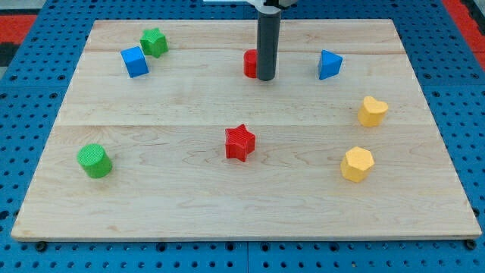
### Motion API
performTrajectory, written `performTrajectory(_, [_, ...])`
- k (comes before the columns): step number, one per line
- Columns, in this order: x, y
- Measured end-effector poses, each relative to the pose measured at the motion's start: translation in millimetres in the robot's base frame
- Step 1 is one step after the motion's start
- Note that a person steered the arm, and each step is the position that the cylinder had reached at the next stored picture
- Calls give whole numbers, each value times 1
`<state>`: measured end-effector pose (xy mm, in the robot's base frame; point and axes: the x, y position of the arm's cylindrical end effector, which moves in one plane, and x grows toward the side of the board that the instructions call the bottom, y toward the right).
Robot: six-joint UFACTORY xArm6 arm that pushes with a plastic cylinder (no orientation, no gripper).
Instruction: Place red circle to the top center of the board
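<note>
Already near bench top edge centre: our tip touches red circle right side, likely nudging final position. No end effector jaws visible, state untellable.

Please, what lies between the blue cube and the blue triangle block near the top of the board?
In the camera view, between the blue cube and the blue triangle lie the red circle and my tip, which stands against its right side.

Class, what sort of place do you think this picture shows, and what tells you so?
Probably a robotics lab bench: a wooden board on a blue pegboard table, with my tip beside a red block.
</note>
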<state>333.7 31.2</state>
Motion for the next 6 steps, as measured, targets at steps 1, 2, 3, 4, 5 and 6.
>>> performTrajectory(1, [-7, -24])
performTrajectory(2, [-15, -48])
performTrajectory(3, [-29, -66])
performTrajectory(4, [-52, -53])
performTrajectory(5, [-68, -55])
performTrajectory(6, [-78, -74])
